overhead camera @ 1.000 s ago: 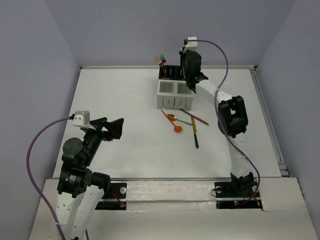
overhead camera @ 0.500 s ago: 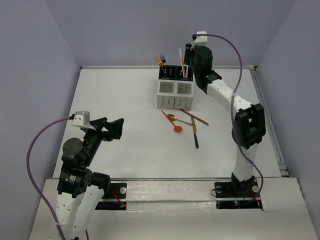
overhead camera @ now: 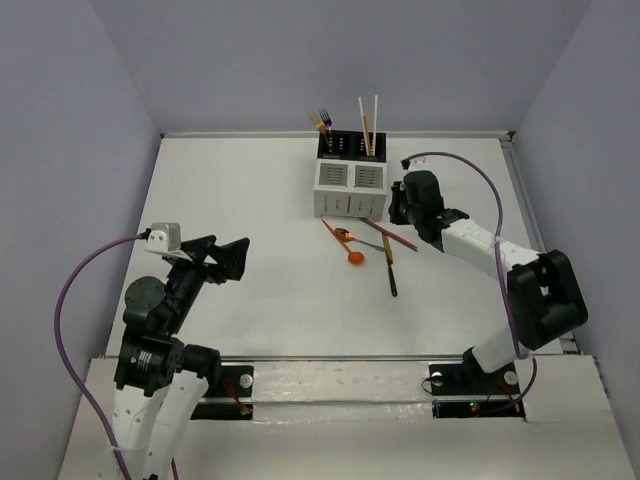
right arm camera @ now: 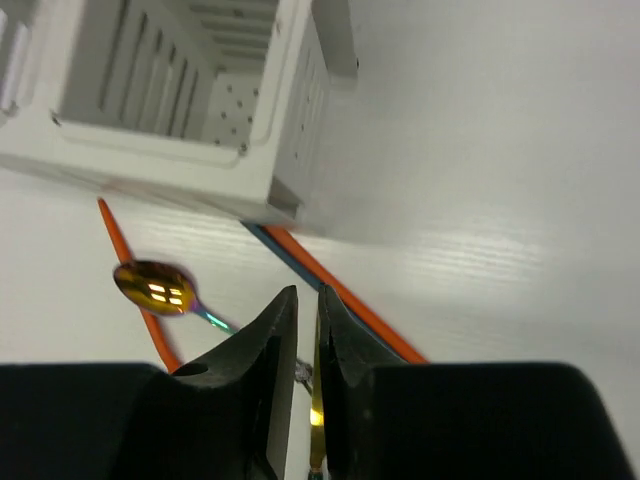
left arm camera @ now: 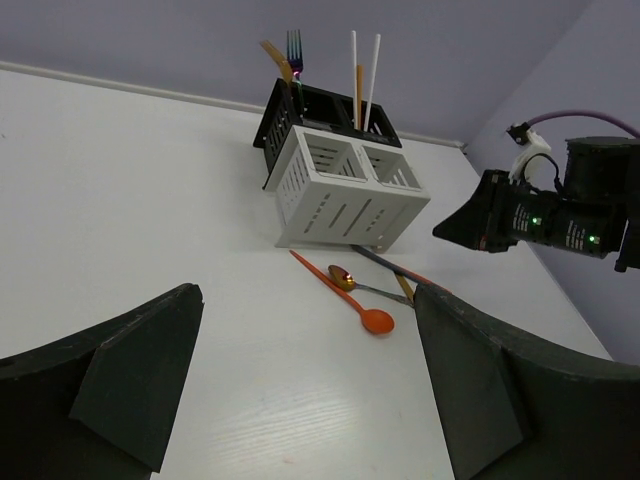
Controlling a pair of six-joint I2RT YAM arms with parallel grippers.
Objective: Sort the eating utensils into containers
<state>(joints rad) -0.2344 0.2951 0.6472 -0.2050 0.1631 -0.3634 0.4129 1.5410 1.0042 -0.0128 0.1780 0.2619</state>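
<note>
You are looking at one caddy with four compartments, two white and two black. Two white sticks, one tan stick and two forks are standing in it. One orange spoon, one gold spoon and at least three loose sticks are lying on the table.

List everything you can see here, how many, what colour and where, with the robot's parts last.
caddy: one, two white and two black boxes, far middle
forks: two, gold and iridescent, left black box
white sticks: two, white, right black box
brown stick: one, orange-brown, same box
orange spoon: one, orange, lying before caddy
gold spoon: one, gold, beside orange spoon
orange stick: one, orange, by caddy's right front corner
dark stick: one, bluish, alongside orange stick
yellow-black stick: one or two, cannot tell, right of spoons
cables: two, purple, one per arm
left tool: one, black, open, near left
right tool: one, black, nearly shut, above loose sticks
</note>
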